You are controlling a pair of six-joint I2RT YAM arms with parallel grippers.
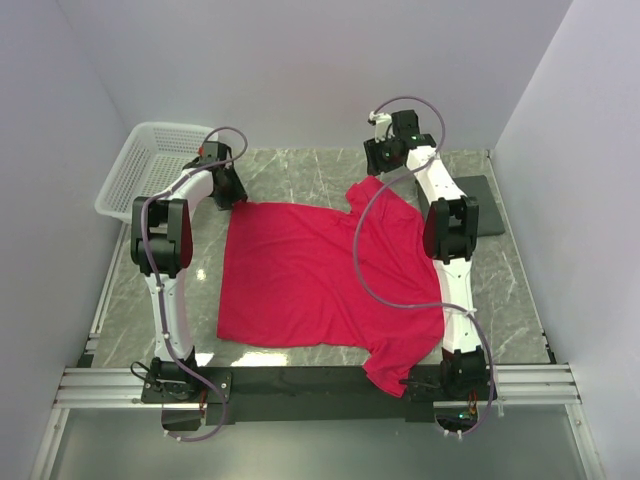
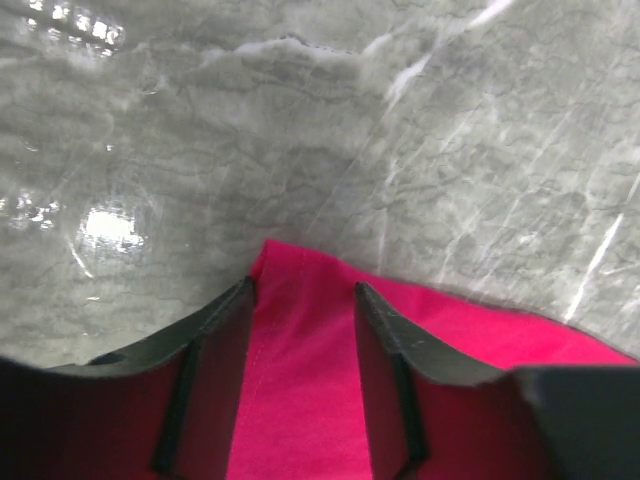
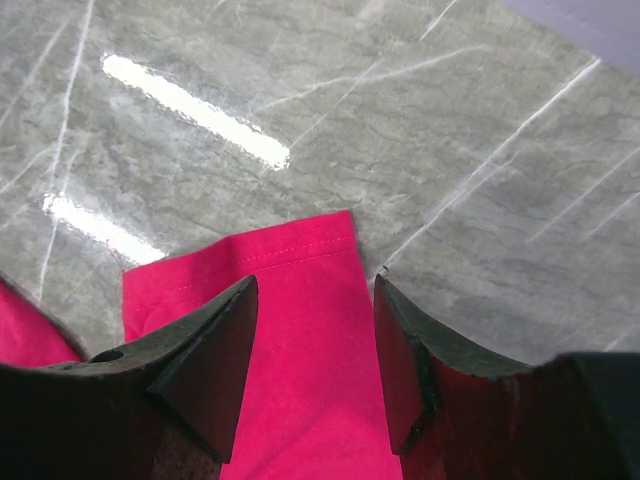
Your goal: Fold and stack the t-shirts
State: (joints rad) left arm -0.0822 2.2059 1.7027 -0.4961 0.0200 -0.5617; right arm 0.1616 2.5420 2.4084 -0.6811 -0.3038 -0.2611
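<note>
Grey marble tabletop (image 1: 300, 170), white walls. L to R: white mesh basket (image 1: 150, 165), far-left corner; left gripper (image 2: 302, 290), jaws apart astride corner of red t-shirt (image 1: 300, 280) lying flat mid-table; right gripper (image 3: 315, 285), jaws apart astride far sleeve hem; dark pad (image 1: 490, 205), far right

The grey marbled desk (image 1: 300, 170) carries a crimson t-shirt (image 1: 300, 280) spread flat across its middle. A white mesh basket (image 1: 125, 185) sits at ten o'clock, a dark flat pad (image 1: 487, 205) at two o'clock.
</note>
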